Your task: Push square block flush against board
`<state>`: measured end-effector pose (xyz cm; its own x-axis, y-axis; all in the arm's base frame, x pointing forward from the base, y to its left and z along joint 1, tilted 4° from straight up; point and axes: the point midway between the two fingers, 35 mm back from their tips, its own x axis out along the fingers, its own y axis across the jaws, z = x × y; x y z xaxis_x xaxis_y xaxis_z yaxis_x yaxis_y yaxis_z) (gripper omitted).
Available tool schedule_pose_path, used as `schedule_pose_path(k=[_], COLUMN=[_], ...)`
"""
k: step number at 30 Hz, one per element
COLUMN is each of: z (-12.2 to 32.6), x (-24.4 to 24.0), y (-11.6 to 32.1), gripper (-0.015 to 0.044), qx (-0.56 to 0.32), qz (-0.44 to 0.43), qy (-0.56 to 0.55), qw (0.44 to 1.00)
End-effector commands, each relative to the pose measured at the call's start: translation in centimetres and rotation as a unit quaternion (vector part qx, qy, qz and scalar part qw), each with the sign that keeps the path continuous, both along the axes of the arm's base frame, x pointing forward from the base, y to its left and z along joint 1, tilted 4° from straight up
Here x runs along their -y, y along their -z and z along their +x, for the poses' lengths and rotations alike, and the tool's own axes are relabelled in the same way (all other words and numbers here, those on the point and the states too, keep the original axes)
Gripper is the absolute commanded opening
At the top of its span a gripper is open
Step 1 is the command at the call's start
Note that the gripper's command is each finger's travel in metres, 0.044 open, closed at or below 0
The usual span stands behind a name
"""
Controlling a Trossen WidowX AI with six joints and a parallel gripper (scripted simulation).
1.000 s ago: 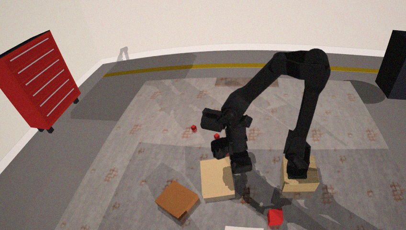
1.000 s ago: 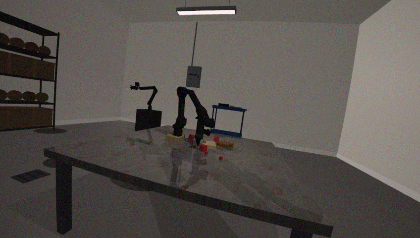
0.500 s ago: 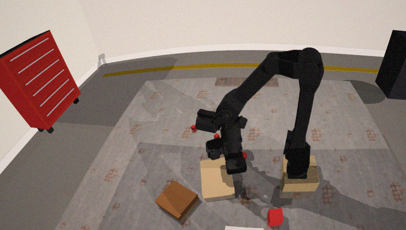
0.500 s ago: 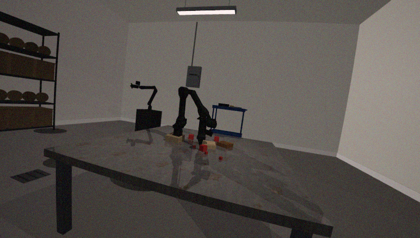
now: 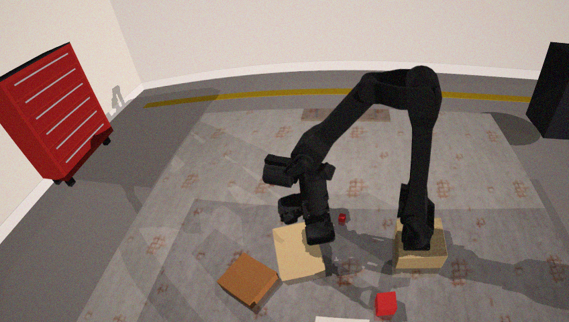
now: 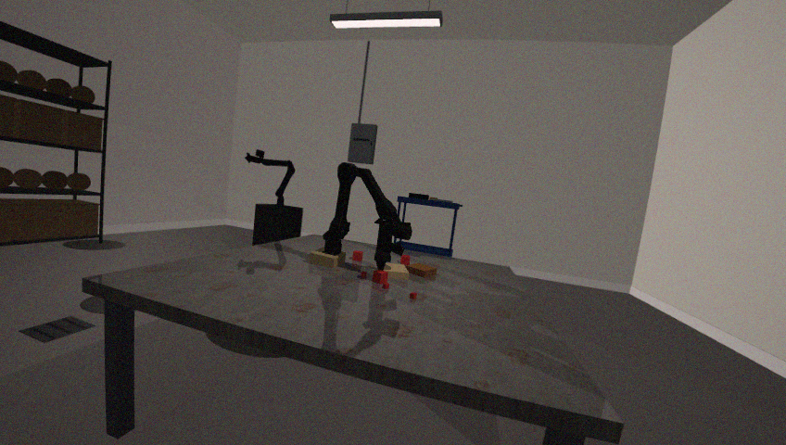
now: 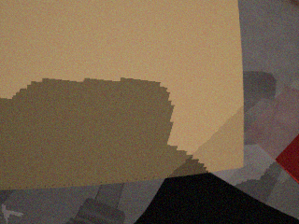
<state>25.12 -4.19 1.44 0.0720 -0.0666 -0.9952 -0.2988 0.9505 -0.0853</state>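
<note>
The square block, brown-orange (image 5: pixel 246 279) (image 6: pixel 422 269), lies flat and turned at an angle to the board. The board, pale tan (image 5: pixel 297 257) (image 6: pixel 397 269) (image 7: pixel 201 47), lies beside it. In the top view the block's right corner comes very close to the board's left side; I cannot tell whether they touch. No whole side of the block lies along the board. My gripper (image 5: pixel 320 240) (image 6: pixel 380 266) (image 7: pixel 183 173) is shut and empty, pointing down at the board's side away from the block. The gripper hides the board's back right corner in the top view, so contact is unclear.
A red cube (image 5: pixel 385 303) lies to the front right of the board, and a small red cube (image 5: pixel 341 218) lies behind it. More red cubes show in the exterior view, one large one (image 6: pixel 380 276) close to the board. The arm's tan base (image 5: pixel 421 261) stands at the right.
</note>
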Motion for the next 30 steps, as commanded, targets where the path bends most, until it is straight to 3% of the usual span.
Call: schedule_pose_path(k=[1, 30], z=[0.7, 4.9], x=[-0.3, -2.3], y=[0.1, -0.1], gripper=[0.0000, 0.0000], qx=[-0.001, 0.001], qz=[0.001, 0.002], qy=[0.002, 0.001], qw=[1.000, 1.000])
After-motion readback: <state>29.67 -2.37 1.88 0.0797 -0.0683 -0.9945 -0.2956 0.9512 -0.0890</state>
